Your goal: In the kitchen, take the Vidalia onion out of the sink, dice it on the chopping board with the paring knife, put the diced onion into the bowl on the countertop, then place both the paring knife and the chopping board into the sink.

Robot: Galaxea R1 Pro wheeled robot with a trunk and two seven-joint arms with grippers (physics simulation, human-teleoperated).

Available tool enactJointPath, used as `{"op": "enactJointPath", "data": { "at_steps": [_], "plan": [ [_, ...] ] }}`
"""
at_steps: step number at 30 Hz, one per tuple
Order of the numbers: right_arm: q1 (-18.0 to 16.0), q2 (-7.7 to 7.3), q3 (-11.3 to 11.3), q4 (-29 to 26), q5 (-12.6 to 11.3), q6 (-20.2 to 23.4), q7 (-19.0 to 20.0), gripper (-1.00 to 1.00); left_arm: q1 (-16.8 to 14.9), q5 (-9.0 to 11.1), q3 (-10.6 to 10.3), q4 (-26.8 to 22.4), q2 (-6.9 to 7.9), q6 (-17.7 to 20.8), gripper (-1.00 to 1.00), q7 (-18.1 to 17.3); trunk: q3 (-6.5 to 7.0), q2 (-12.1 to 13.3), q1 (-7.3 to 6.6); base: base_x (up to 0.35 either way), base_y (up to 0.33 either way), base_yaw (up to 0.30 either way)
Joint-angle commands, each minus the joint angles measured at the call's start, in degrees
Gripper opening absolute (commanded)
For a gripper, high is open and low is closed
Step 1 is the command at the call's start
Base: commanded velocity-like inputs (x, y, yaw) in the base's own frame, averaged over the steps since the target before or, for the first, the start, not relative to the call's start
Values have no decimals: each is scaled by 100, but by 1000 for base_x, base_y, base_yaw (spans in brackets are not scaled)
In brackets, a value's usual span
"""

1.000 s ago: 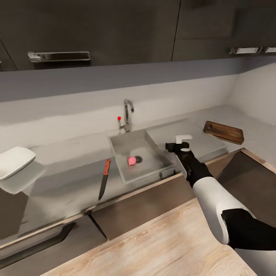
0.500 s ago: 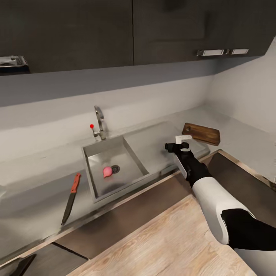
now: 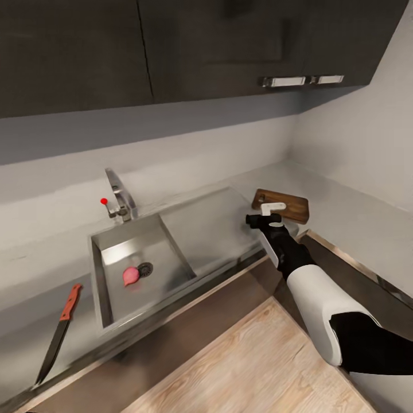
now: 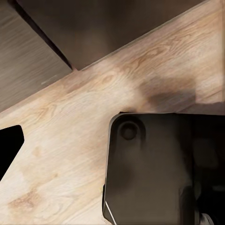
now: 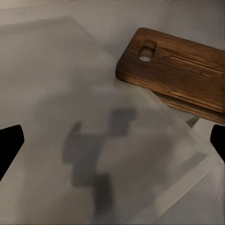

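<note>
Beside the sink, our right gripper hovers empty, fingers spread, near the chopping board; we judge fetching the Vidalia onion comes next.

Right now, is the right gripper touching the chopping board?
Apart. The right wrist view shows bare countertop between the right gripper and the chopping board, with the gripper's shadow short of it.
</note>
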Motion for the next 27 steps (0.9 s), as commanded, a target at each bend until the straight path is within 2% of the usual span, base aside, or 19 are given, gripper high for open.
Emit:
{"op": "enactJointPath", "data": {
  "at_steps": [1,27],
  "plan": [
    [-4,-2,25,-6,20,45,-29,100,1,11,-20,-8,3,-6,100,38,-9,-10,5,125,-113,-9],
    [5,19,27,9,18,44,-27,100,2,11,-20,-8,3,-15,100,37,-9,-10,5,8,-7,-1]
  ]
}}
